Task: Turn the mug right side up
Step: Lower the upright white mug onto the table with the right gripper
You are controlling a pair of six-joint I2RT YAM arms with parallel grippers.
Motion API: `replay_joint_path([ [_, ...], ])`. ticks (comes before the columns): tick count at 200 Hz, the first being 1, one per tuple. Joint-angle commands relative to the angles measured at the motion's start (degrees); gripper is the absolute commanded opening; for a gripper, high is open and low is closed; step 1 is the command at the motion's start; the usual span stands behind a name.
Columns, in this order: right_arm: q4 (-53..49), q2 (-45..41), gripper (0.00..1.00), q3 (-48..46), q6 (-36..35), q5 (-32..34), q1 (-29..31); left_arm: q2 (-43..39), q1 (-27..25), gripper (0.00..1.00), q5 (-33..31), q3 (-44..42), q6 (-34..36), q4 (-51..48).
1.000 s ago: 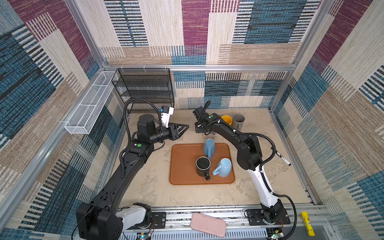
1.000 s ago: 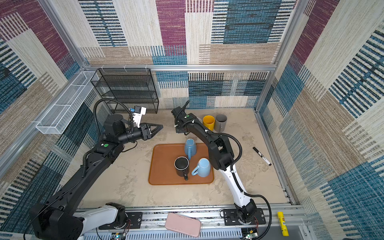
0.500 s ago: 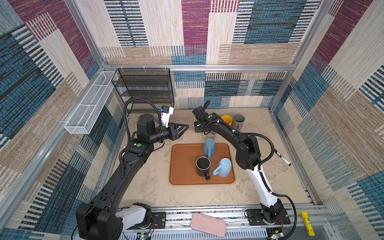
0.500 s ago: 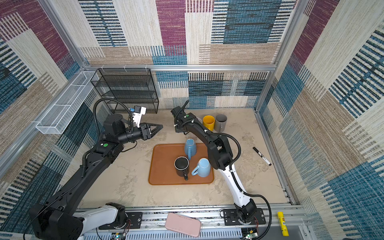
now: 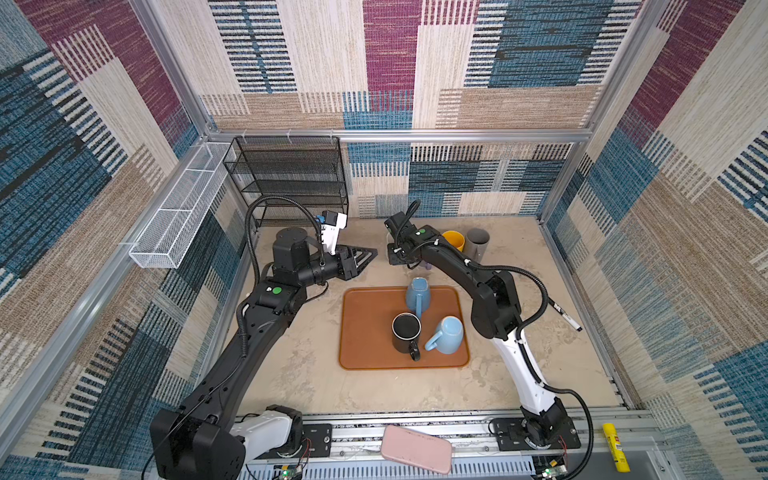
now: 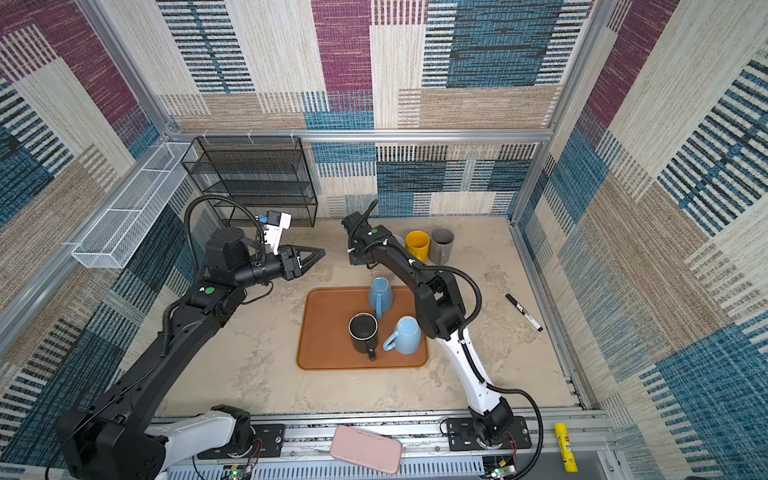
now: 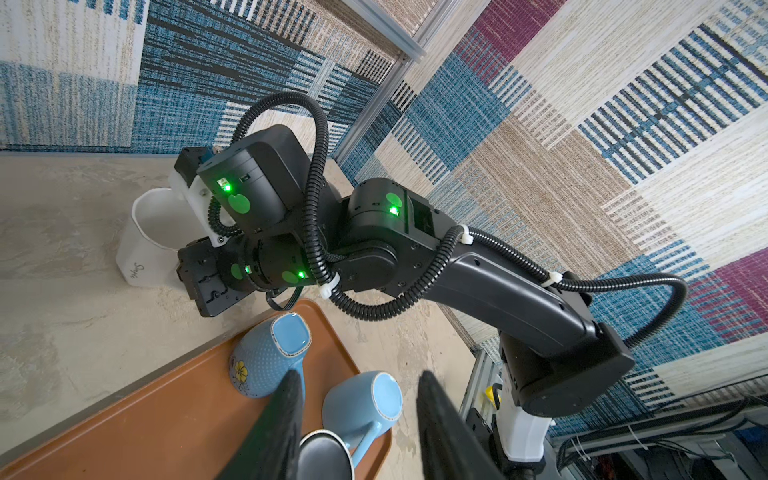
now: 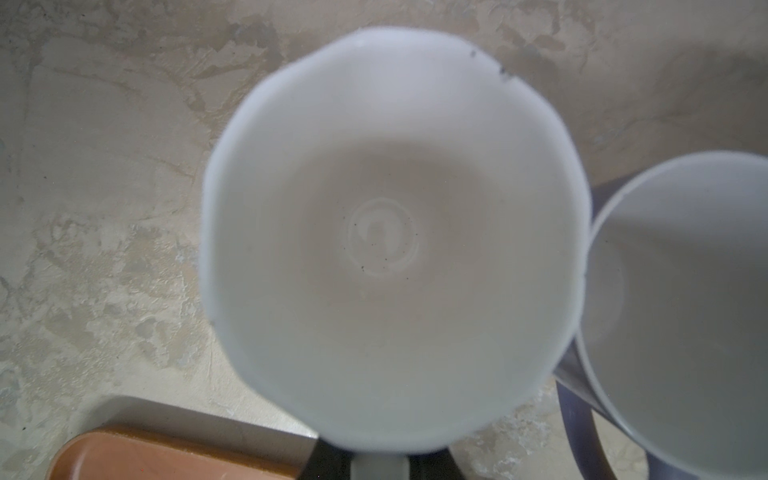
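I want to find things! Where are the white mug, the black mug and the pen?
white mug (image 7: 137, 253): left wrist view, on its side wall.
black mug (image 5: 406, 327): a top view, on its dark inside.
pen (image 5: 564, 316): a top view, on the middle of its barrel.

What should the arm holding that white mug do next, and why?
Probably open the right gripper and back away. The white mug already stands mouth up on the table, its handle pinched between the jaws, so letting go seems all that remains.
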Motion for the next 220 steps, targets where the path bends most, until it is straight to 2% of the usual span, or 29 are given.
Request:
replay_joint_path([
  [1, 0.7, -0.3, 0.0, 0.7, -0.3, -0.5, 0.1, -0.2, 0.0, 0.42, -0.3, 0.5, 3.1, 0.0],
  [150, 0.2, 1.1, 0.0, 1.5, -1.4, -3.7, 0.1, -0.5, 0.0, 0.43, -0.5, -0.1, 3.2, 0.0],
  [220, 0.1, 1.3, 0.06, 1.6, -1.7, -4.1, 0.1, -0.6, 0.0, 0.43, -0.6, -0.2, 3.3, -0.1],
])
